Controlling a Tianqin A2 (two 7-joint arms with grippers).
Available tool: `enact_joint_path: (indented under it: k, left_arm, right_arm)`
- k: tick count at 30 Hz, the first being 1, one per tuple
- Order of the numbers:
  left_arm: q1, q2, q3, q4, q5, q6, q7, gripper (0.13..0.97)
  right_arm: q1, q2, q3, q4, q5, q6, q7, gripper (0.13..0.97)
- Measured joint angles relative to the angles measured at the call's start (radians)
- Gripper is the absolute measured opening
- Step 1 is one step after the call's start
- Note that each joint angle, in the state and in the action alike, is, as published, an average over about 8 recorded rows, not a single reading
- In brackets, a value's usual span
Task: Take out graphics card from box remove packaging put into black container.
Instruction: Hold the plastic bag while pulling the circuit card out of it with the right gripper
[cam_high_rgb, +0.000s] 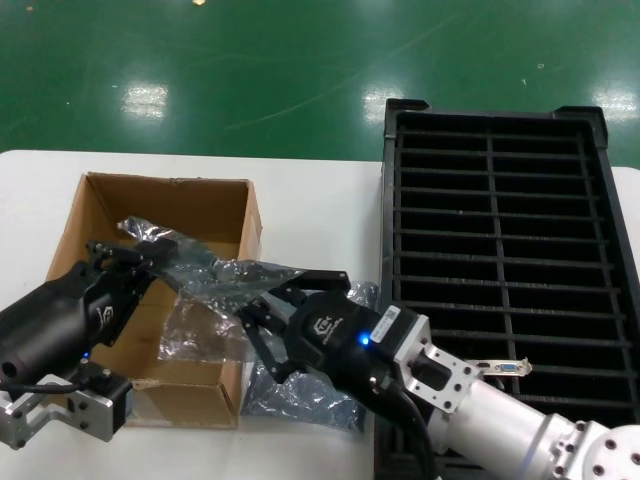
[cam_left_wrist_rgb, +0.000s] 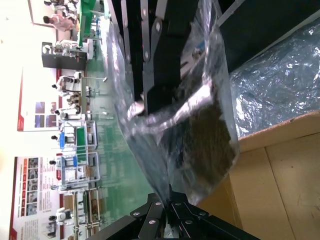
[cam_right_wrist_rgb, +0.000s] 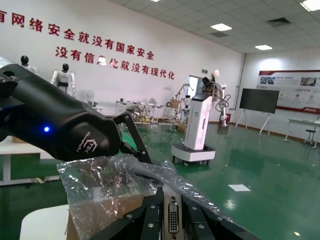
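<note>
The packaging (cam_high_rgb: 205, 300), a crinkly translucent bag, is stretched in the air between my two grippers, over the near right corner of the box (cam_high_rgb: 100, 200). My left gripper (cam_high_rgb: 160, 255) is shut on one edge of the bag (cam_left_wrist_rgb: 170, 165), as the left wrist view shows at its fingertips (cam_left_wrist_rgb: 170, 202). My right gripper (cam_high_rgb: 275, 300) is shut on the graphics card (cam_right_wrist_rgb: 173, 220); its silver bracket with a white port stands between the jaws. The card's dark board (cam_left_wrist_rgb: 210, 135) still shows inside the bag. The black container (cam_high_rgb: 390, 200) lies to the right.
A second crumpled bag (cam_high_rgb: 300, 400) lies on the white table between the box and the container. A twin card (cam_high_rgb: 500, 368) stands in a near slot row of the container. My right arm crosses the container's near corner.
</note>
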Motion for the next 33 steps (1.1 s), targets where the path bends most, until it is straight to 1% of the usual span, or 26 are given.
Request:
enact_joint_path:
  k: [9,18,33]
  left_arm:
    - [0.0,0.0,0.0,0.0,0.0,0.0,0.0,0.139]
    - [0.0,0.0,0.0,0.0,0.0,0.0,0.0,0.139]
    - [0.0,0.0,0.0,0.0,0.0,0.0,0.0,0.139]
  right_arm:
    - [-0.029,0.025,0.015,0.024,0.016,-0.007,-0.019,0.189]
    - [-0.047,0.029,0.02,0.022,0.035,-0.02,-0.037,0.189]
    - [-0.008,-0.031,0.002,-0.05,0.01,0.002,-0.108,0.189]
